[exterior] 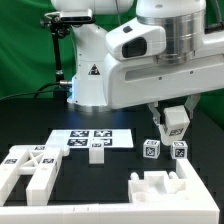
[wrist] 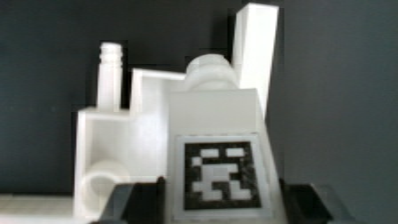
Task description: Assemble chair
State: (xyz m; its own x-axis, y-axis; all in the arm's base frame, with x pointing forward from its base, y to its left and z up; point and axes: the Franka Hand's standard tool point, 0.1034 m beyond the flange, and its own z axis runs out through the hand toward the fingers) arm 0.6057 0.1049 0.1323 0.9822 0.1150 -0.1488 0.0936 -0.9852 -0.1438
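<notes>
The gripper (exterior: 174, 127) hangs at the exterior view's right, its jaws drawn narrow on a tagged white block (exterior: 176, 119) that is one of the chair's parts, lifted clear of the black table (exterior: 112, 172). In the wrist view the fingers (wrist: 128, 200) flank that block closely on both sides with its marker facing the camera. Blur hides the exact contact, but it reads as a grip.

Just below stand a small tagged piece (exterior: 151, 150) and its twin (exterior: 179, 150), near each other but apart. A notched part (exterior: 165, 190) lies nearest the camera and a large open frame (exterior: 30, 172) lies at the exterior view's left. A short tagged block (exterior: 97, 152) sits just before the marker board (exterior: 90, 137).

The step looks like carrying the block to its mate, though which socket I cannot tell. Doing it well means keeping the block square in the jaws, travelling high enough to clear the two small pieces, and aligning fully above the joint before descending. The descent should be straight and slow, and the jaws should let go only once the block is seated.
</notes>
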